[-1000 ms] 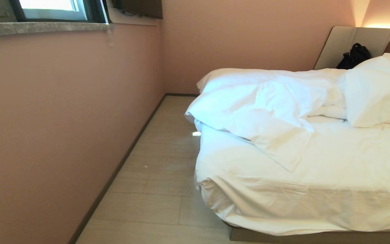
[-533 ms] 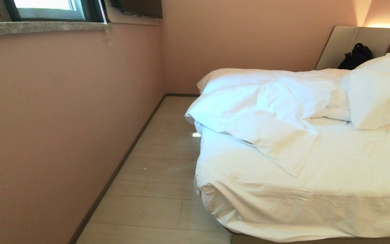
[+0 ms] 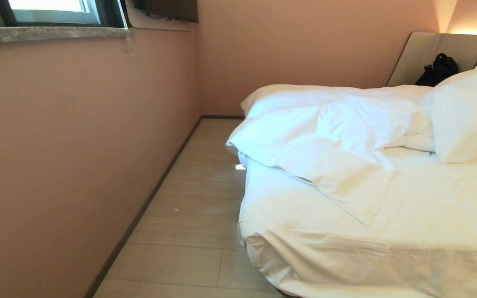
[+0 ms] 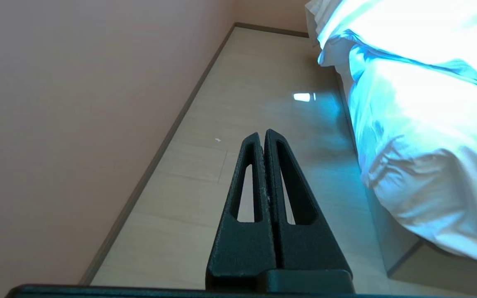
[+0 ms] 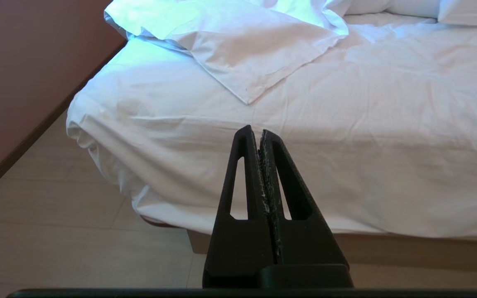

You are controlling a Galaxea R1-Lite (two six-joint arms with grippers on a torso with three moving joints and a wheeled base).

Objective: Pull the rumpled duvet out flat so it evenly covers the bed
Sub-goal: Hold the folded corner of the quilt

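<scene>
Standing: robot faces the foot corner of the bed [image 3: 304, 265] from the floor; neither arm shows in the head view.
Duvet: the duvet [image 3: 325, 128] lies bunched over the far side half of the bed, heaped along the side edge nearest the wall, one pointed corner [image 3: 367, 215] folded down toward the middle of the mattress.
Sheet: bare mattress sheet [image 3: 437, 207] exposed across the near side half, out to the near side edge and near foot corner.
Pillow: one pillow [image 3: 466, 116] at the head end, resting on the duvet's far part.
Left gripper: left gripper [image 4: 263, 134] clenched on nothing, over the floor beside the bed's foot edge, apart from all fabric.
Right gripper: right gripper [image 5: 254, 130] clenched on nothing, short of the near side edge, pointing toward the folded corner, touching nothing.
Done: nothing visible; no part of the duvet is spread.
Left: reaching in, gripping the duvet's corner or edge, drawing it to the near side edge, squaring it across both sides.
Progress: at the very start, by my judgement.
</scene>
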